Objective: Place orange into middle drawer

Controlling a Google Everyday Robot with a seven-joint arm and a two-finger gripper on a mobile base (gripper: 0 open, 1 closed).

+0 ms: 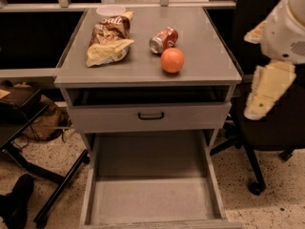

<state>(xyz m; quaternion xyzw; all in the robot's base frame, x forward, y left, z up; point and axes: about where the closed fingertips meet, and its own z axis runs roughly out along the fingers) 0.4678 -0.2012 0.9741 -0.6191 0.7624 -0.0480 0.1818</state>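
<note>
The orange [172, 60] sits on the grey cabinet top [205, 66], near its front edge and just in front of a red soda can [163, 39] lying on its side. The middle drawer [151, 199] is pulled out wide at the bottom of the view, showing a bare flat grey floor and low side walls. My gripper [265, 90] hangs in the air at the right, beyond the cabinet's right edge. It is higher than the top and well apart from the orange, and it holds nothing.
A chip bag lies at the back left of the top, with a clear cup [110, 9] behind it. A drawer front with a black handle [151, 115] stands slightly open above the middle drawer. A black office chair [267, 132] is behind my gripper, and a dark stand [28, 142] is at the left.
</note>
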